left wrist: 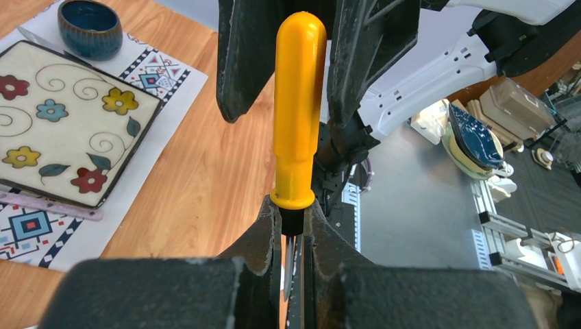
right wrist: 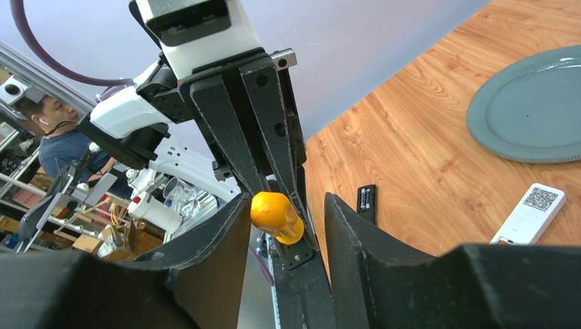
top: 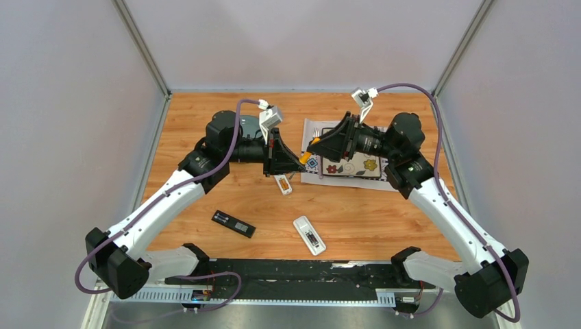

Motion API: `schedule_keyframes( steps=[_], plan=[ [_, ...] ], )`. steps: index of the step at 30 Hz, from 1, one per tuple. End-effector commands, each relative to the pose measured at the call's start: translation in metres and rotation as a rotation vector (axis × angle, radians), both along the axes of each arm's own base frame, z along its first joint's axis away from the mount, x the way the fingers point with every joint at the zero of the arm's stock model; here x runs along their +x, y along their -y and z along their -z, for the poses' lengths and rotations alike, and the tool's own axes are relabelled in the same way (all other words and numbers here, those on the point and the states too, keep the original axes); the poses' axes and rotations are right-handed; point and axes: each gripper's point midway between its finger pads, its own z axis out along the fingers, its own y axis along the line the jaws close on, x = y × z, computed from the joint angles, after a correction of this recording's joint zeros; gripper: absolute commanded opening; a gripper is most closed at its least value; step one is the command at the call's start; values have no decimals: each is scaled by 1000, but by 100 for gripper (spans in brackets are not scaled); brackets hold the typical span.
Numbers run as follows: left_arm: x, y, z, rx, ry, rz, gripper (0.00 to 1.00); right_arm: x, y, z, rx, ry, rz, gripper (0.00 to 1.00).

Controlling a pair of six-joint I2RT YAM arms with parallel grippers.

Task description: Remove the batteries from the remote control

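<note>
The white remote control (top: 282, 184) lies on the wood just below my left gripper (top: 293, 160). A gold-orange patch in its open bay looks like the batteries (top: 281, 182). In the right wrist view the same remote control (right wrist: 531, 214) shows a QR sticker. My left gripper (left wrist: 294, 211) is shut on the black neck of an orange-handled screwdriver (left wrist: 299, 110), held above the table. My right gripper (right wrist: 284, 205) is open, its fingers (left wrist: 236, 62) on either side of the handle's rounded end (right wrist: 275, 216).
A second white remote (top: 309, 235) and a black remote (top: 233, 223) lie nearer the arm bases. A flowered tile (top: 351, 165) on a patterned mat (top: 312, 175) sits under the right arm. A grey plate (right wrist: 534, 110) is behind the left arm and a blue bowl (left wrist: 90, 26) is on the mat.
</note>
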Motion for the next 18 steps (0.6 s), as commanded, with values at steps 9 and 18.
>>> schedule_keyframes(
  steps=[9,18],
  plan=[
    [-7,-2,-17,-49,66,20,0,-4,12,-25,24,67,54,35],
    [-7,-2,-16,-49,60,18,0,4,7,-17,41,-9,55,13]
  ],
)
